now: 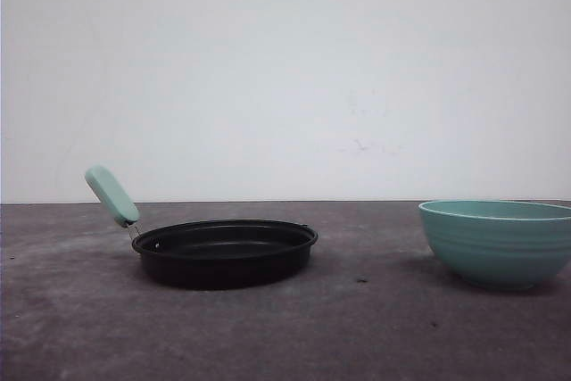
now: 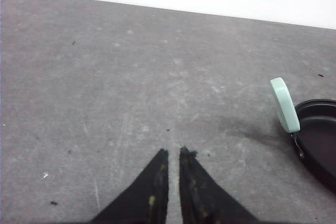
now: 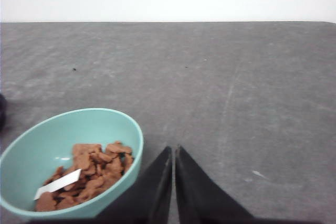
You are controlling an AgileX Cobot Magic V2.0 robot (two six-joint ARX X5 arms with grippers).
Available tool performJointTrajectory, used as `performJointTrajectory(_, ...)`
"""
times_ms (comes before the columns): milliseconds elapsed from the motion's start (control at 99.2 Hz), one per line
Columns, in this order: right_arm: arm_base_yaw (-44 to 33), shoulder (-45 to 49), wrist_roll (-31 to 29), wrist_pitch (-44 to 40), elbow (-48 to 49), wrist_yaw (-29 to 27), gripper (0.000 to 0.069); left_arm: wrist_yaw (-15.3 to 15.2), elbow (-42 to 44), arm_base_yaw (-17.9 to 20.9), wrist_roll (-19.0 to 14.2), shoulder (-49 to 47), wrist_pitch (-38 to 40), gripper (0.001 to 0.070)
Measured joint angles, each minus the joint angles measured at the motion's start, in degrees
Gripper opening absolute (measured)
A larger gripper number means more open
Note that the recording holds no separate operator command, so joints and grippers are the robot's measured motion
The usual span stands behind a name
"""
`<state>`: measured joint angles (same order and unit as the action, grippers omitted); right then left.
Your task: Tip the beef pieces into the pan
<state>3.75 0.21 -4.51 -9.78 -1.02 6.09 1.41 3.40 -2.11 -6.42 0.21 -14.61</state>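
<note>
Table: grey table (image 1: 375, 336), white wall behind.
Pan: you see the pan (image 1: 225, 252) left, apparently empty.
Beef: beef pieces (image 3: 89, 174) unpoured, in the teal bowl (image 1: 496, 242), right.
Claws: left gripper (image 2: 173, 156) and right gripper (image 3: 173, 151) pressed together, holding nothing.

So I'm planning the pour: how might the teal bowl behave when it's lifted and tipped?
The bowl looks rigid and smooth, so fingers on its rim could slip. Its rounded sides and narrow base suggest that a sideways push would rock or slide it. The beef pieces lie loose beside a white slip and would probably slide out together once it tilts.
</note>
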Motion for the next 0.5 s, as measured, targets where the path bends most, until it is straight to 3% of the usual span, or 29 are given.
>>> performJointTrajectory(363,0.0,0.0,-2.49,6.1,0.07,0.26,0.0011,0.07,-0.02,0.0,-0.33,0.0,0.11,0.0013)
performJointTrajectory(434,0.0,0.0,-5.07,8.09,0.07,1.68,0.0011,0.68,-0.15,0.0,-2.47,0.0,0.59,0.0013)
performJointTrajectory(504,0.0,0.0,-8.55,9.81,0.07,4.87,0.0011,2.64,-0.28,0.0,-7.28,0.0,1.11,0.0013)
